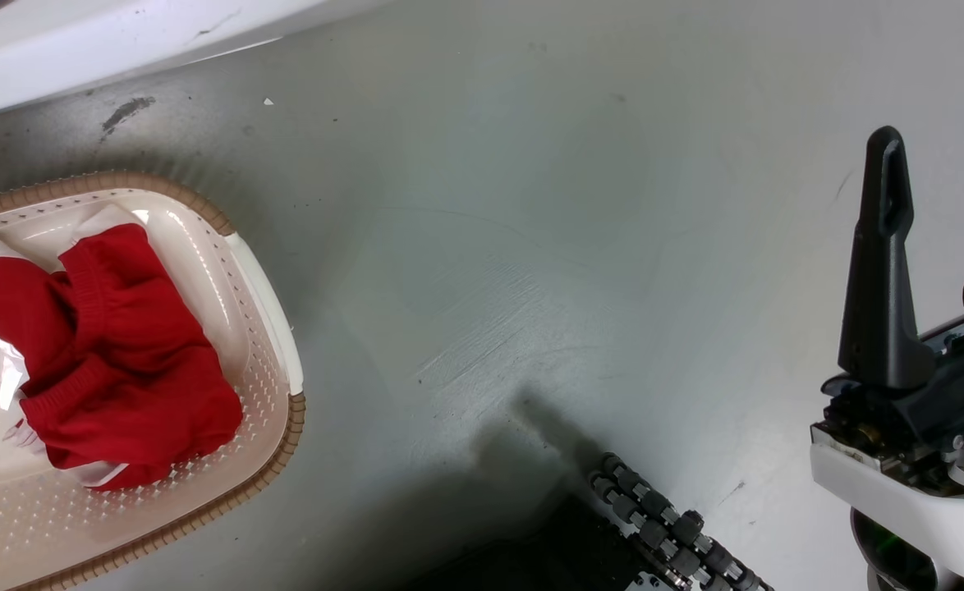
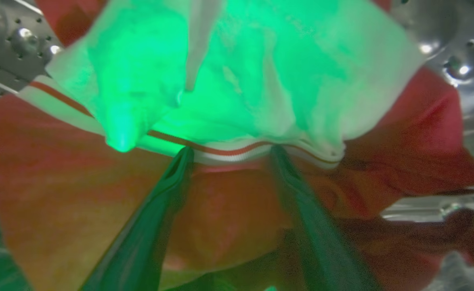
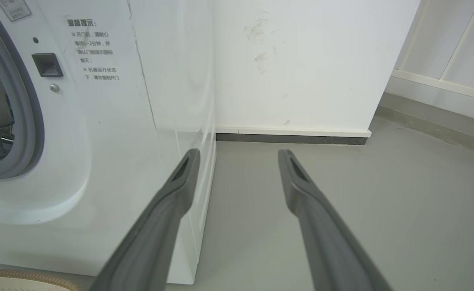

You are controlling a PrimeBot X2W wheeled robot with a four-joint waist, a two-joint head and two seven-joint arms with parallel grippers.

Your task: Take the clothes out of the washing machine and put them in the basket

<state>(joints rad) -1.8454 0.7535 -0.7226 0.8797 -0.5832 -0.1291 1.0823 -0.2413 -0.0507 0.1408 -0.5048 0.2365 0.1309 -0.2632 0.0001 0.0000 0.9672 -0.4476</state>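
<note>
Lying bunched, red clothes (image 1: 129, 353) w/ wht trim

The only print that can be read is on the white front of the washing machine (image 3: 112, 161), in the right wrist view. A grey Chinese notice (image 3: 93, 50) is printed straight on the panel, right of the door opening. Its heading reads "温馨提示:". Below it, a first point marked ※ begins "开门前,请耐心" and goes on "等待1~2分钟,并". The next line is too faint to read surely, and then comes "熄灭;". A second ※ point reads "机器运行状态" and "下,请勿强制开门". A small label (image 3: 14, 9) at the upper left corner carries print too small to read.
</note>
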